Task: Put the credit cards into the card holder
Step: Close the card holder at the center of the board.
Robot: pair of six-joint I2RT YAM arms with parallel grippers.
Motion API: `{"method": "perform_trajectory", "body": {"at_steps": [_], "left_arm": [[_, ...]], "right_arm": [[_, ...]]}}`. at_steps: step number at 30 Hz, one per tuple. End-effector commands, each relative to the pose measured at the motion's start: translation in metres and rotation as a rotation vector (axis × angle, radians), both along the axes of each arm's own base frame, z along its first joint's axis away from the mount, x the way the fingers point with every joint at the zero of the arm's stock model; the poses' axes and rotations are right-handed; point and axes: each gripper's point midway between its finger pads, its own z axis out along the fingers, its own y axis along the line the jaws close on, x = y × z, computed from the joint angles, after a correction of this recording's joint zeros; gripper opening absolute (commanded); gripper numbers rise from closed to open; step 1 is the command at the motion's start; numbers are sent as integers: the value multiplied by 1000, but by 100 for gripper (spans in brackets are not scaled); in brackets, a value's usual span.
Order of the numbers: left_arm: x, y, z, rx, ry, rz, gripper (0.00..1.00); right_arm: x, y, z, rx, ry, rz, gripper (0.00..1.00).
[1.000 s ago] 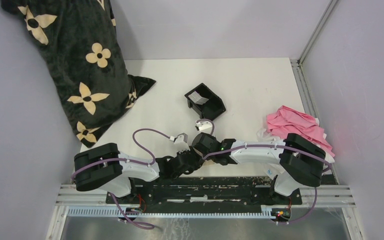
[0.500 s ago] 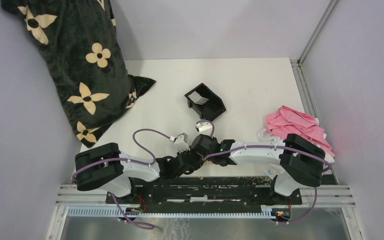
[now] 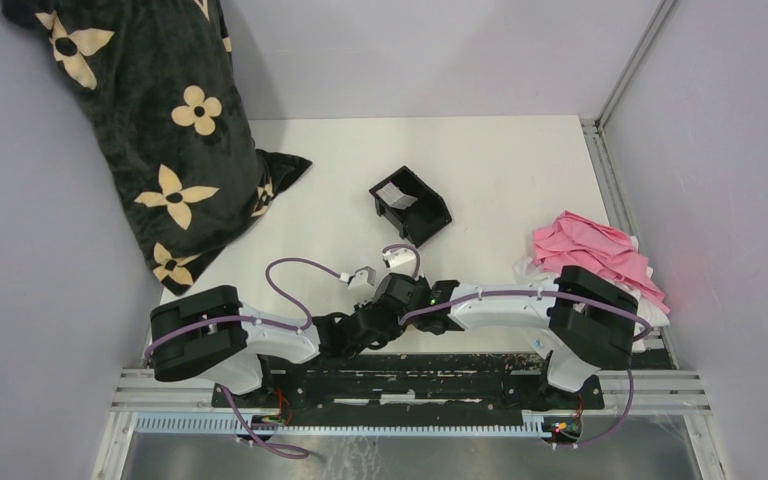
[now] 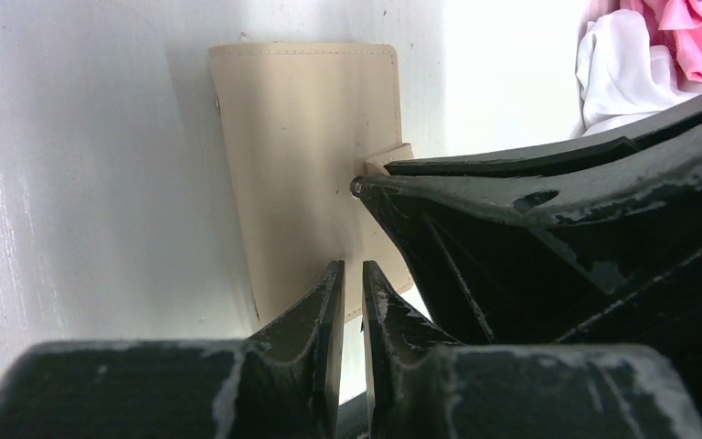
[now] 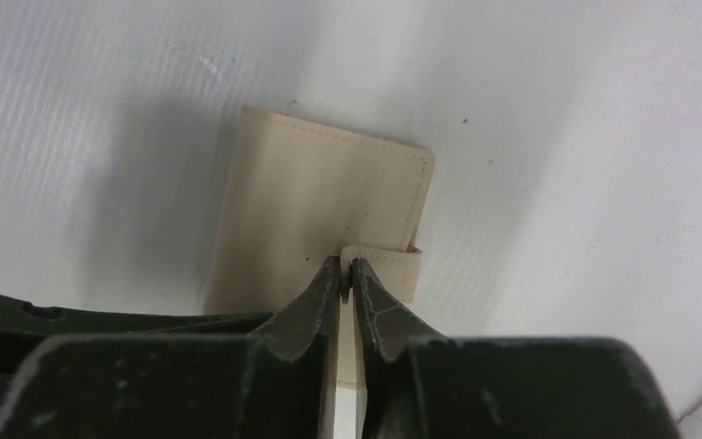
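I count one black tray [image 3: 432,218], one card holder [image 4: 302,155] and one pale card [image 3: 394,192], which sits in the tray. The card holder lies flat by the table's near edge. Its long axis runs away from the left wrist camera, with the snap tab [image 5: 393,267] on the right. The overhead view hides it under the arms. The right gripper [image 5: 345,262] is pinched on the tab. The left gripper [image 4: 349,267] is nearly closed at the near edge.

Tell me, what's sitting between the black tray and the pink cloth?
Nothing. In the top external view, only bare white table lies between the black tray and the pink cloth.
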Motion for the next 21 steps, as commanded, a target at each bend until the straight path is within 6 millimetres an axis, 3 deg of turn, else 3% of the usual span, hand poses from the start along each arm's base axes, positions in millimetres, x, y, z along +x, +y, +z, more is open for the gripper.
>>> {"method": "perform_trajectory", "body": {"at_steps": [1, 8, 21], "left_arm": [[-10, 10, -21, 76, 40, -6, 21], [-10, 10, -21, 75, 40, -6, 21], [-11, 8, -22, 75, 43, -11, 20]], "right_arm": [[2, 16, 7, 24, -16, 11, 18], [1, 18, 12, 40, -20, 9, 32], [0, 21, 19, 64, -30, 13, 32]]}}
